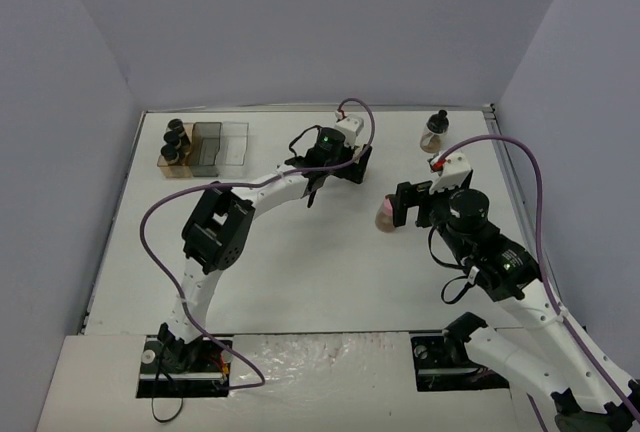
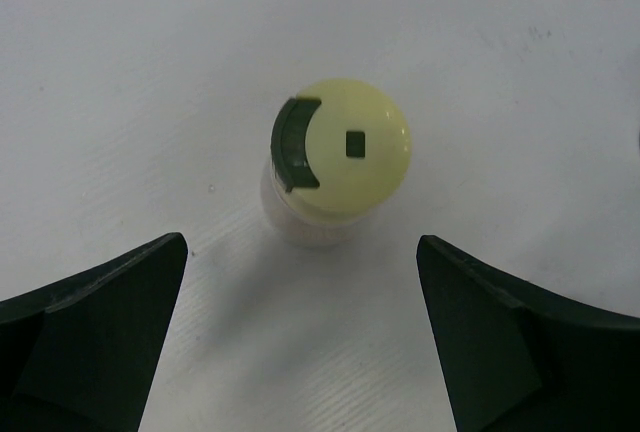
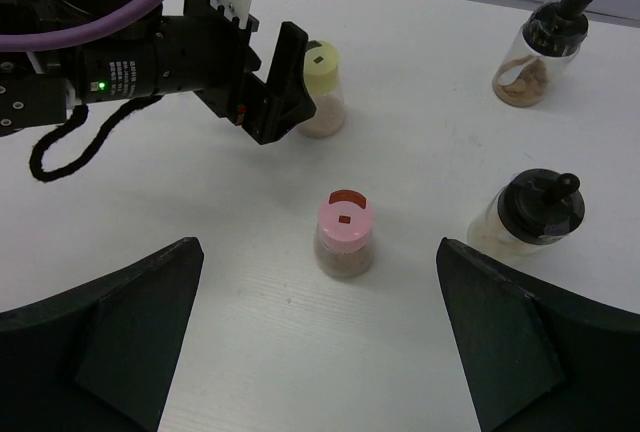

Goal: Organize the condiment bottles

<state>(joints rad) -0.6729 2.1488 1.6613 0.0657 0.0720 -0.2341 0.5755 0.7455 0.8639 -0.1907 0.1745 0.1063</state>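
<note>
Yellow-capped bottle (image 2: 338, 152) stands untouched before the wide-open left gripper (image 2: 300, 252).

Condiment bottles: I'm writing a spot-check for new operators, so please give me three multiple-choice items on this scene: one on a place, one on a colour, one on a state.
1. Where do the dark black-capped bottles stand?
A. in the brown section of the tray
B. in its clear section
C. by the right arm's base

2. What colour is the cap of the bottle ahead of the left end effector?
A. pink
B. yellow
C. black

3. How does the left end effector stand?
A. shut on that bottle
B. open, touching no bottle
C. shut on nothing

Answers:
1 A: the top view shows their black caps in the brown end section.
2 B: the left wrist view shows a yellow-capped bottle just ahead.
3 B: both fingers stand wide apart, with bare table between them and the bottle.
</note>
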